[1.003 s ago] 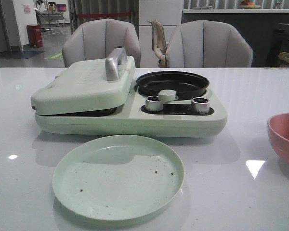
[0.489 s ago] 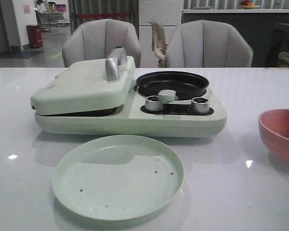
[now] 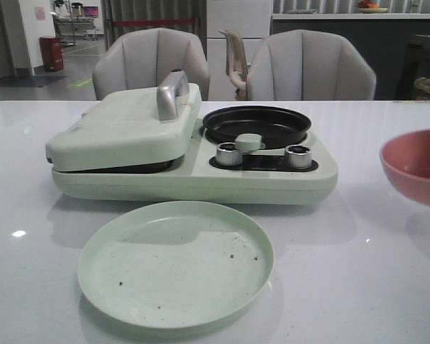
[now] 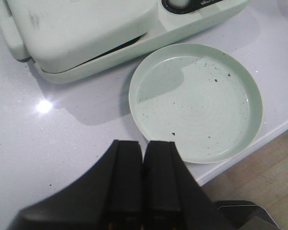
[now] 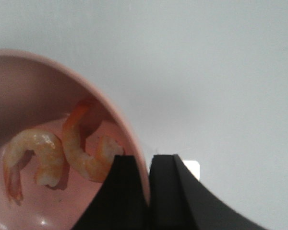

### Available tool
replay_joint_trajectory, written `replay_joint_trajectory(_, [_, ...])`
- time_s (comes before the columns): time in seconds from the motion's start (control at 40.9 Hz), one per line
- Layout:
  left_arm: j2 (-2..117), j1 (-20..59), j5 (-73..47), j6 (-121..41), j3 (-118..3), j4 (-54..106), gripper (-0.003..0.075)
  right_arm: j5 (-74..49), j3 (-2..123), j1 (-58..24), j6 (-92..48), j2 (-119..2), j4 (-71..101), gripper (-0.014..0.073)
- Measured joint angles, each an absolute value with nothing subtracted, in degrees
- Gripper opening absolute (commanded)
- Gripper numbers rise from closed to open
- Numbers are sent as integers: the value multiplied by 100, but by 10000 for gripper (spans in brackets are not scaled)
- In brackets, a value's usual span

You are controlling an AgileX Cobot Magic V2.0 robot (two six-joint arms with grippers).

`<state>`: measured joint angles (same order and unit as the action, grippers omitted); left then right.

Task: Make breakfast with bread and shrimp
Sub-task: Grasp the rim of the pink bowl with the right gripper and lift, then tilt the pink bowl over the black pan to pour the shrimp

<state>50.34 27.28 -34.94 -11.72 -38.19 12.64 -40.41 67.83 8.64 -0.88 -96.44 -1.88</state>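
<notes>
Two curved pink-orange shrimp (image 5: pixel 84 148) lie inside a pink bowl (image 5: pixel 19 91). My right gripper (image 5: pixel 149 160) is shut on the bowl's rim, one finger inside and one outside. In the front view the bowl (image 3: pixel 414 165) hangs above the table at the far right, and the gripper itself is outside that view. My left gripper (image 4: pixel 144 146) is shut with nothing in it, over the table's near edge beside the green plate (image 4: pixel 197 100). The bread is out of view.
A pale green breakfast maker (image 3: pixel 193 179) stands mid-table with its hinged lid (image 3: pixel 122 129) down and a black round pan (image 3: pixel 256 123) on its right half. The empty green plate (image 3: pixel 175 261), speckled with crumbs, lies in front of it. Chairs stand behind the table.
The pink bowl has risen off the table and shifted left, toward the breakfast maker. The plate and the breakfast maker have not moved.
</notes>
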Motion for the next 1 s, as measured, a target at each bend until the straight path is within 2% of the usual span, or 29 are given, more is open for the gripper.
replay_joint_trajectory(0.171, [5034,2728,-3494,-1172,-3819,1264,100,-4254,7819,466,-146,-9539,-424,42])
replay_joint_trajectory(0.489, [5034,2728,-3494,-1172,-3819,1264,100,-4329,9114,-1339,-38,-9575,-2610,46])
replay_joint_trajectory(0.758, [5034,2728,-3494,-1172,-3819,1264,100,-4545,9543,-2648,1535,-9999,-5929,46])
replay_joint_trajectory(1.003, [5034,2728,-3494,-1172,-3819,1264,100,-5148,9553,-3289,3238,-10478,-8586,46])
